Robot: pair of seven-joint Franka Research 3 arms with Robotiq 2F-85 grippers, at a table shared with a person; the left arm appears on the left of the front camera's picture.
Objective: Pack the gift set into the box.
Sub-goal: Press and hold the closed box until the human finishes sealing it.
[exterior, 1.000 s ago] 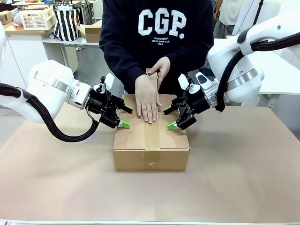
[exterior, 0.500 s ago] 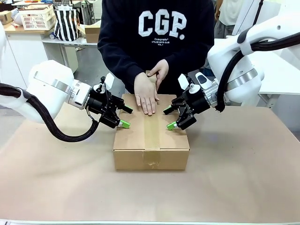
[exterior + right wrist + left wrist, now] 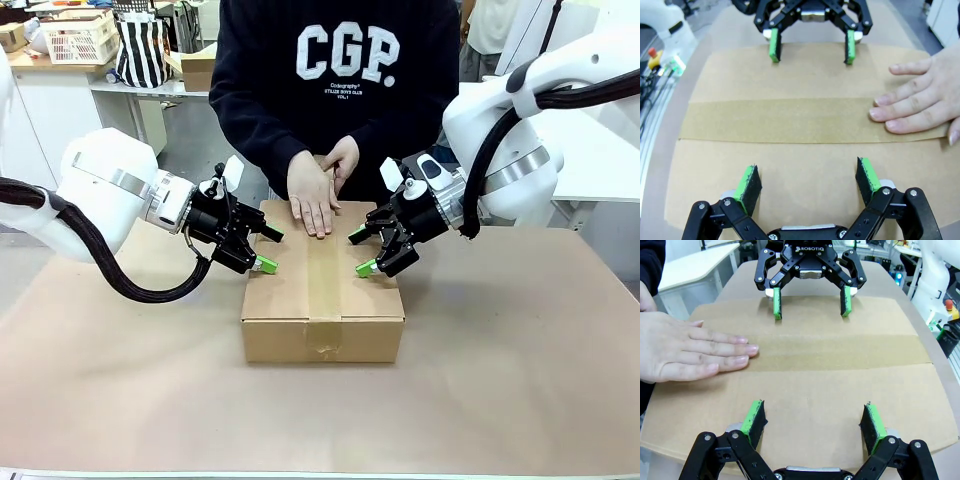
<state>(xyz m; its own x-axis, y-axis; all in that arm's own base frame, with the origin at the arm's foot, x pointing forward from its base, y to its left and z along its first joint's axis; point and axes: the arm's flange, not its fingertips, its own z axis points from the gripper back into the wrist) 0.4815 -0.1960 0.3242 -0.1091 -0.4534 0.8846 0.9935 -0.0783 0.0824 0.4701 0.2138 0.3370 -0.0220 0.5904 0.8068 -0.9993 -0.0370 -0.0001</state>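
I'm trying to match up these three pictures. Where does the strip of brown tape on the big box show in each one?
Front view: the tape strip runs down the middle of the box top, toward the camera.
Left wrist view: it crosses the picture's middle, under the person's fingertips.
Right wrist view: it crosses the middle.
Shared landmark: the person's hand flat on the tape.

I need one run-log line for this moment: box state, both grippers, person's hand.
box: closed, taped seam | left gripper: open, over box's left side | right gripper: open, over right side | person's hand: flat on tape strip
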